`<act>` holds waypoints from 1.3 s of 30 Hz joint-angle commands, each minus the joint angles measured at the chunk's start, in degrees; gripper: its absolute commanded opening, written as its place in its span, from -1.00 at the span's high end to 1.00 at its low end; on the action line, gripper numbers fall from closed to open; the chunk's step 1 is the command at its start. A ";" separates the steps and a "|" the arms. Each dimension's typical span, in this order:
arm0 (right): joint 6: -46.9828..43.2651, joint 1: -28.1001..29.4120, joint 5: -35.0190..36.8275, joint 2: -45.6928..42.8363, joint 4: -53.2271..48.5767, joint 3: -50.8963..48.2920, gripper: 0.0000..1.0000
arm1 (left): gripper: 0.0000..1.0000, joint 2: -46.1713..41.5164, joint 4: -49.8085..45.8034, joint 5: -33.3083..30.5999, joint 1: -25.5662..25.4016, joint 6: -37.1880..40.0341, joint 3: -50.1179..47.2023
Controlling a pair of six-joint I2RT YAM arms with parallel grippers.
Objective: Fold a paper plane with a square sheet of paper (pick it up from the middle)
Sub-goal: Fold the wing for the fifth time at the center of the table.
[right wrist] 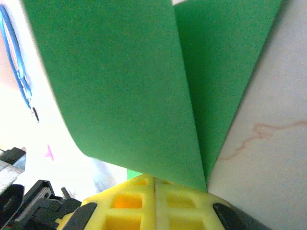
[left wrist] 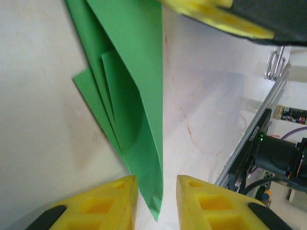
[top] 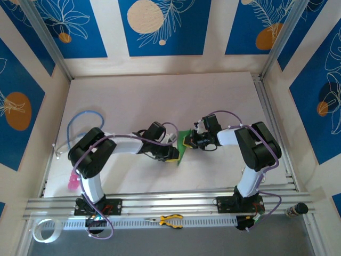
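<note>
The bright green sheet of paper [top: 183, 143] hangs above mid-table between the two arms, folded into layered flaps that narrow to a point like a paper plane. In the left wrist view, that pointed end [left wrist: 139, 120] hangs down between my left gripper's [left wrist: 157, 194] yellow fingers [left wrist: 110, 203]. The jaws stand slightly apart, with a gap on each side of the paper. My right gripper [right wrist: 154, 184] is shut on the paper's other end, and the green sheet [right wrist: 120, 81] fans out above its closed pads. In the top view, the left gripper [top: 173, 154] and the right gripper [top: 187, 142] almost meet.
Yellow-handled pliers [top: 170, 220] lie on the front rail. A pink object [top: 73, 183] sits by the left arm's base. A blue cable [top: 85, 114] loops at the table's left. A tape roll [top: 42, 230] is at the front left. Walls enclose the white table [top: 160, 96].
</note>
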 commanded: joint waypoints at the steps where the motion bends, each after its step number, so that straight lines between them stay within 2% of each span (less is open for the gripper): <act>1: -1.14 0.20 3.68 1.42 -4.41 -0.38 0.97 | 0.39 -1.39 4.56 -2.25 -0.31 -2.69 -0.46; 4: -1.05 0.24 3.69 1.32 -4.34 -0.51 0.97 | 0.40 -0.24 6.75 -1.22 -0.27 -4.31 0.37; 10: -0.92 0.23 3.63 1.23 -4.19 -0.73 0.97 | 0.60 1.85 5.74 -0.47 -0.27 -4.99 1.06; 15: -0.87 0.21 3.50 1.14 -4.21 -0.73 0.97 | 0.66 2.43 6.46 0.41 -0.31 -5.65 -0.02; 21: -0.90 0.25 3.67 1.23 -4.13 -0.74 0.97 | 0.99 2.33 7.34 1.33 -0.32 -6.15 -1.30; 32: -0.43 0.38 4.46 1.92 -4.10 -0.74 0.97 | 1.00 4.25 6.46 3.78 -1.27 -7.32 -3.04; 39: -0.34 0.47 4.88 2.11 -4.35 -0.57 0.97 | 1.00 4.72 2.46 2.23 -2.34 -6.61 -3.14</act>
